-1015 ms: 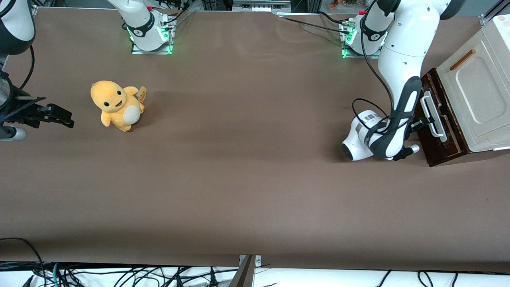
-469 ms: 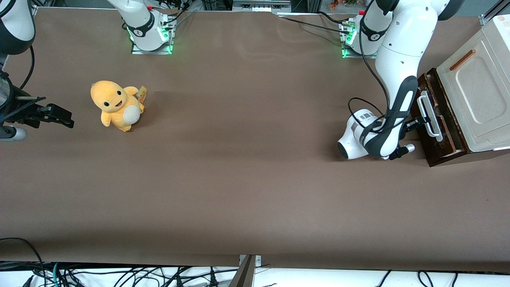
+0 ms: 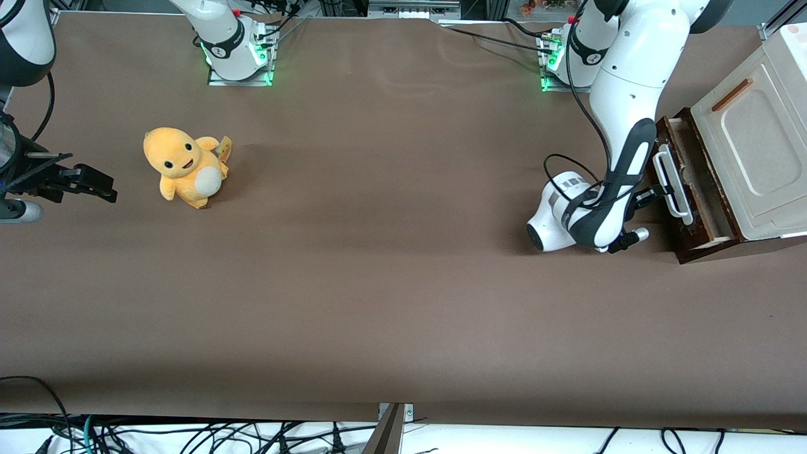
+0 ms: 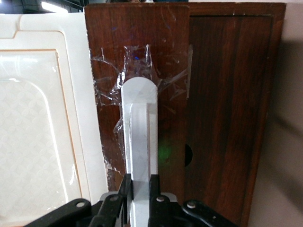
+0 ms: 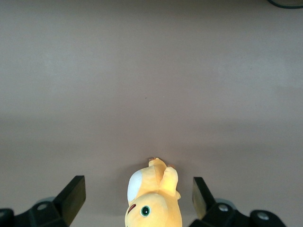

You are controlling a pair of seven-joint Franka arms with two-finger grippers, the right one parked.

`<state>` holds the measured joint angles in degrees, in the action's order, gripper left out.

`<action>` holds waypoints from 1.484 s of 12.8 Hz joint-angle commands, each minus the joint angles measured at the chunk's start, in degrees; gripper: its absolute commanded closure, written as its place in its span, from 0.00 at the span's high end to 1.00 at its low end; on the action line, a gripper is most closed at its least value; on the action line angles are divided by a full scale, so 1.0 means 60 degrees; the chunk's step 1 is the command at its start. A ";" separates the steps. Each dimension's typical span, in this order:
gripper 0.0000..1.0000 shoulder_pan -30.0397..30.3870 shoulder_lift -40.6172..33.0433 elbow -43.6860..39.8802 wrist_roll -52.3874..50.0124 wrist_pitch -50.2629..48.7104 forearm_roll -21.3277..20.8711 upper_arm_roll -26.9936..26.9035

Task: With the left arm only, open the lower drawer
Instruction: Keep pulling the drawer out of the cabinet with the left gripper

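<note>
Two fingers (image 4: pixel 127 189) pinching white handle (image 4: pixel 138 137), lower drawer (image 3: pixel 693 189) part-open

Left arm (image 3: pixel 630 94): glossy white, dark grey panels, looping black cable; black gripper (image 4: pixel 139 189).

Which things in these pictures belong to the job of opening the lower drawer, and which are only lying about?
Belonging to the job:
- lower drawer, partly pulled out, pale inside showing
- its white handle
- left arm
- gripper, shut on the white handle in front of the drawer

Only lying about:
- cream panel above the drawer
- yellow plush toy, toward the parked arm's end of the table
</note>
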<state>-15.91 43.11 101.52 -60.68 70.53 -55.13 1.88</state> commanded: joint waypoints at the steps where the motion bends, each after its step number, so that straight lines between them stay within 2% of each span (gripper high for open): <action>1: 0.16 0.0015 -0.0168 -0.0206 -0.0008 -0.0213 0.0384 0.0140; 19: 0.16 0.0044 -0.0153 -0.0397 -0.0037 -0.0505 0.0604 0.0521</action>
<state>-15.83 43.11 99.94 -60.68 69.38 -53.95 3.65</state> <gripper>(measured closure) 0.819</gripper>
